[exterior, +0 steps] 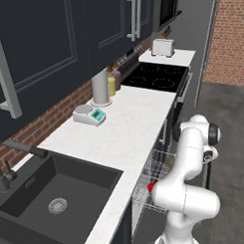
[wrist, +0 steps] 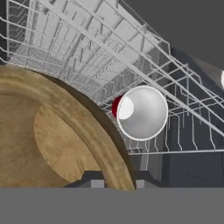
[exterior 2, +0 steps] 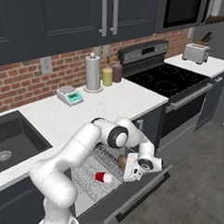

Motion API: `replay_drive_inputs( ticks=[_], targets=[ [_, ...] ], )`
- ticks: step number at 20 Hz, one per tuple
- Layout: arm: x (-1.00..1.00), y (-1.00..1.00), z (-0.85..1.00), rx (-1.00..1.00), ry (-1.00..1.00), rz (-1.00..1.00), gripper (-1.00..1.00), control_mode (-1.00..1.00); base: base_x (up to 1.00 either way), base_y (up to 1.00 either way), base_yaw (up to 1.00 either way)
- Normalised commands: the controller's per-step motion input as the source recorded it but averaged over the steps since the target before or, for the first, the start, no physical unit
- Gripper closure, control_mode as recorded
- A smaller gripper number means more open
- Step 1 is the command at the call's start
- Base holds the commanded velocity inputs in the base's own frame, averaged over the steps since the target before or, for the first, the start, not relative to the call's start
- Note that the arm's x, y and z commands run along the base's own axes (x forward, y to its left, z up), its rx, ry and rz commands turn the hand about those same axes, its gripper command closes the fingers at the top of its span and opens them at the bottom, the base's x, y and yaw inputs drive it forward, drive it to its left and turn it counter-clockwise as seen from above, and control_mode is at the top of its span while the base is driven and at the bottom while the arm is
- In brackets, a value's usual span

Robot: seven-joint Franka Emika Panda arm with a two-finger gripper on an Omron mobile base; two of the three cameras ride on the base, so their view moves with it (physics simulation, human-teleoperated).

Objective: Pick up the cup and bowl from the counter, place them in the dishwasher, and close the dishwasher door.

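The tan wood-like bowl (wrist: 57, 144) looms large at the left of the hand view, its rim running between my gripper's (wrist: 116, 183) two dark tips; the gripper is shut on it. From the right base view the bowl (exterior 2: 122, 161) hangs at the hand (exterior 2: 130, 173), just above the pale wire rack (exterior 2: 90, 171) of the dishwasher. The red cup (wrist: 140, 113) lies on its side in the rack (wrist: 87, 52), pale inside facing the hand; it also shows as cup (exterior 2: 101, 177) and cup (exterior: 151, 186). The dishwasher door (exterior 2: 128, 198) lies folded down, open, under the rack.
On the white counter (exterior: 124, 129) stand a white-teal scale (exterior: 89, 115), a tall grey cylinder (exterior: 100, 87) and a yellow bottle (exterior 2: 107, 77). A dark sink (exterior: 51, 191) is at the left, a black stovetop (exterior 2: 166, 79) and a toaster (exterior 2: 196, 53) at the right.
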Motion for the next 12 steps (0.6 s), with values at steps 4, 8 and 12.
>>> replay_drive_inputs(
  ticks=[4,8,12],
  targets=[
    [0.24,0.36,-0.53,0.03,0.05,0.0,1.0,-1.0,0.0,0.0,0.0],
    [0.12,0.26,-0.51,0.0,0.0,0.0,1.0,-1.0,0.0,0.0,0.0],
    [0.02,0.19,-0.37,0.0,0.0,0.0,1.0,-1.0,0.0,0.0,0.0]
  ],
)
